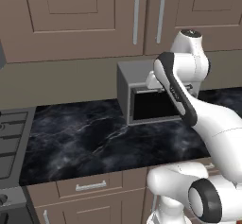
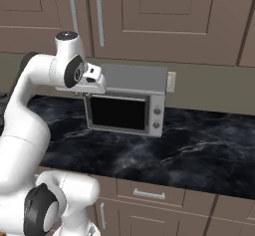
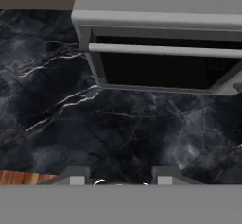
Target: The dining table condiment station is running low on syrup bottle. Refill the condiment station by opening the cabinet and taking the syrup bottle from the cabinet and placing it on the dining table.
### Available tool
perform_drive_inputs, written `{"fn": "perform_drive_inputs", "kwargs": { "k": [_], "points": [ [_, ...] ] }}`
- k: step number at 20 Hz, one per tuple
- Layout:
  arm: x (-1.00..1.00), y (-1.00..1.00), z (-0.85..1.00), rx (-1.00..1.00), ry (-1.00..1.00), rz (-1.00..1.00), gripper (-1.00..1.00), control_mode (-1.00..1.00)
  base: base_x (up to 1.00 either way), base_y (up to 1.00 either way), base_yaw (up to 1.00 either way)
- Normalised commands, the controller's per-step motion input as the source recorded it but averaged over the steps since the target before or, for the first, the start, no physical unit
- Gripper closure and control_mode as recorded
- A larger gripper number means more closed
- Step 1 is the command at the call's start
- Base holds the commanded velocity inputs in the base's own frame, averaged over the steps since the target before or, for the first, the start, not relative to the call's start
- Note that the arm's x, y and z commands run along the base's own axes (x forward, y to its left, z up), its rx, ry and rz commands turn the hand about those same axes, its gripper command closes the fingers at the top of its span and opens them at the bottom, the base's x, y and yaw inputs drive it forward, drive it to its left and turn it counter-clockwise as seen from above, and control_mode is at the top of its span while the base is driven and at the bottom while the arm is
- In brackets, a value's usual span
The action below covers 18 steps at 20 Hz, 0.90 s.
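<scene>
Above counter (image 3: 71, 124): tool (image 3: 118, 176) open, empty.

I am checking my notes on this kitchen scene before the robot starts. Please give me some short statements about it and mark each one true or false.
1. The doors of the cabinet are closed. True.
2. A toaster oven stands on the black marble counter under the cabinet. True.
3. The gripper holds the syrup bottle. False: nothing is between its fingers, which stand apart above the counter.
4. The toaster oven door hangs wide open. False: the door is shut, with its bar handle across the top.
5. The cabinet handles are vertical silver bars. True.
</scene>
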Motion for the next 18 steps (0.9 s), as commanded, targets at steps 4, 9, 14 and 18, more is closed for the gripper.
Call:
{"fn": "perform_drive_inputs", "kwargs": {
  "k": [4, 9, 14, 18],
  "points": [
    [-0.19, 0.13, 0.0, -0.04, -0.09, 0.0, -1.0, -1.0, 0.0, 0.0, 0.0],
    [-0.72, 0.15, 0.1, -0.23, -0.58, 0.0, -1.0, -1.0, 0.0, 0.0, 0.0],
    [-0.68, -0.16, 0.54, -0.09, -0.76, 0.0, -1.0, -1.0, 0.0, 0.0, 0.0],
    [0.03, -0.54, 0.9, 0.19, -0.51, 0.01, -1.0, -1.0, 0.0, 0.0, 0.0]
  ]
}}
